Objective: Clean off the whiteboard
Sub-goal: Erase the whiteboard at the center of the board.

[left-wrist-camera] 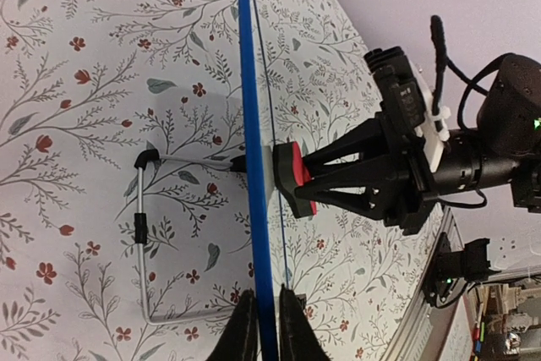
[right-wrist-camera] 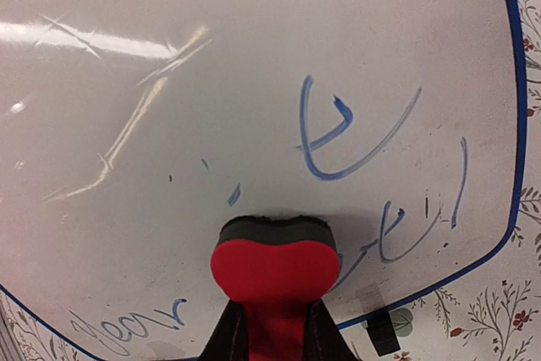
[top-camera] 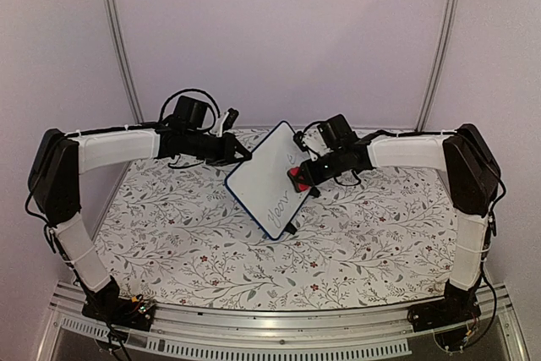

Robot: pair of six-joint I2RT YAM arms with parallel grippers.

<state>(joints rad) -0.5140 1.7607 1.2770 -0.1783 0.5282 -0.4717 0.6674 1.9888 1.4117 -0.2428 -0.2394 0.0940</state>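
Nearest the arm bases, the whiteboard (top-camera: 269, 177) is pointing one corner down at the flowered worktop (top-camera: 186, 243); whether its black foot (top-camera: 290, 227) is touching, I cannot tell. The board is leaning tilted, its long axis running away from the bases. Blue writing (top-camera: 277, 213) is lying just above that near corner. Further up the face, the right fingers (top-camera: 304, 177) are pinching the red eraser (right-wrist-camera: 275, 264) and pressing its dark felt against the board, more blue scrawl sitting just beyond it. At the board's far left edge, the left fingers (top-camera: 243, 156) are pinching the blue frame (left-wrist-camera: 254, 124). Being the nearer, the right arm is likely needing strokes both ways along that axis.
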